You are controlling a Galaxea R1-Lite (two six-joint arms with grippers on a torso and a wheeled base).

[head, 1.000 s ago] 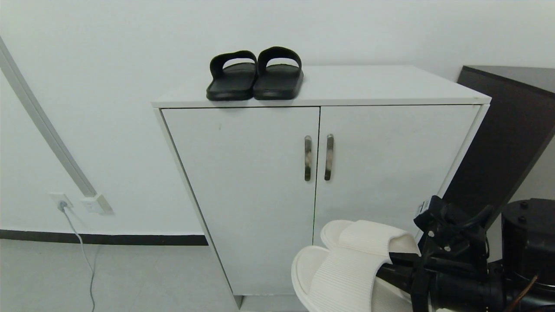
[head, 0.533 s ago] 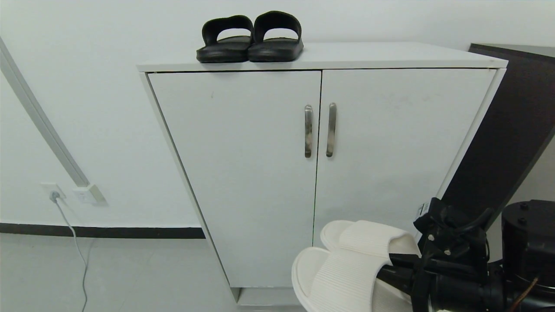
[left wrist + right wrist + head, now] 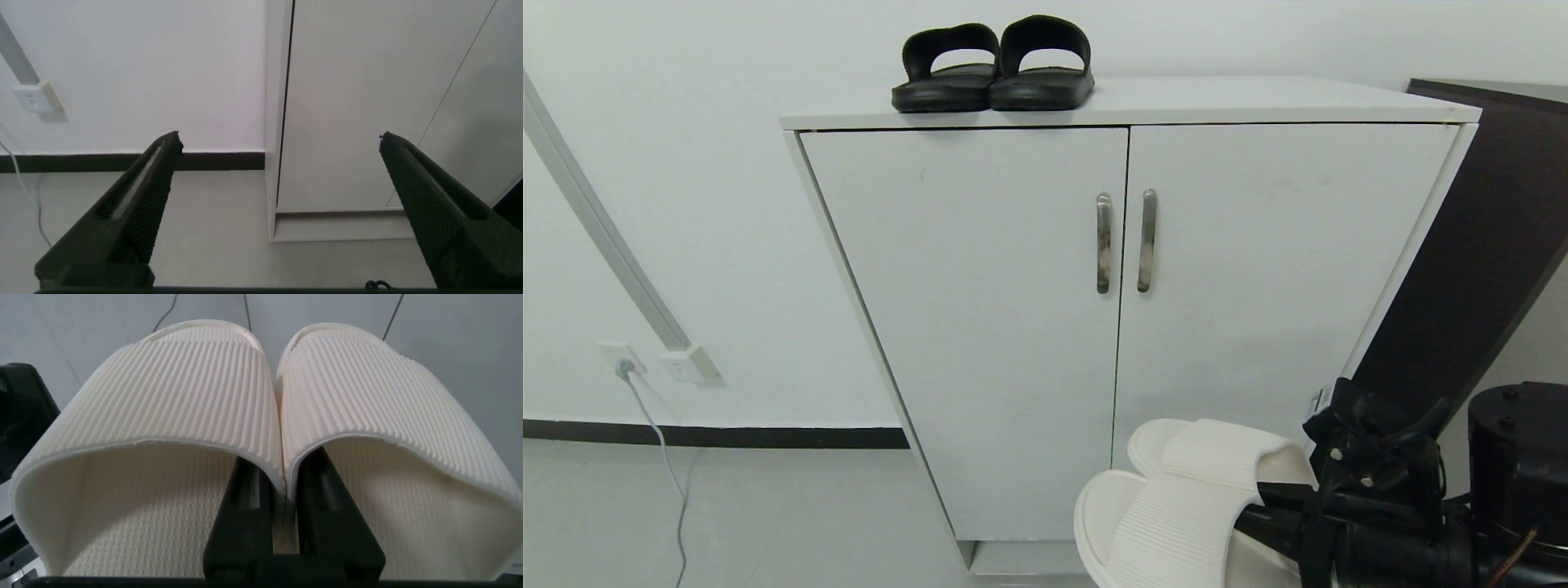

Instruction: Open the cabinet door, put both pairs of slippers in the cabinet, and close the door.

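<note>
Nearest, low on the robot's right, the right gripper [image 3: 282,498] is clamped on the pair of cream-white ribbed foam slippers [image 3: 1176,490]. Its two black fingers [image 3: 245,523] reach under the straps, one into each slipper, and pinch the two inner strap edges together. The slippers lie side by side and touching, toes pointing to the robot's left.

The left gripper [image 3: 279,139] hangs low in front of the cabinet's left corner. Its textured black fingers [image 3: 139,212] are spread wide apart, with nothing between them.

Just beyond stands the white two-door wooden cabinet [image 3: 1013,367] on the grey floor [image 3: 727,523]. The left door [image 3: 980,327] and the right door [image 3: 1258,269] are both shut. Two upright brushed-metal bar handles [image 3: 1103,242] sit close together on either side of the centre seam.

On the cabinet's flat top [image 3: 1258,94], on its left half and near the front edge, rests the pair of black rubber slide slippers [image 3: 992,69], side by side and touching.

A dark brown piece of furniture [image 3: 1486,229] stands against the cabinet's right side. Behind everything is the white wall, with a slanting grey cable duct [image 3: 596,220], a white wall socket [image 3: 623,359] with a grey cable [image 3: 670,482] hanging from it, and a dark skirting strip [image 3: 711,437].
</note>
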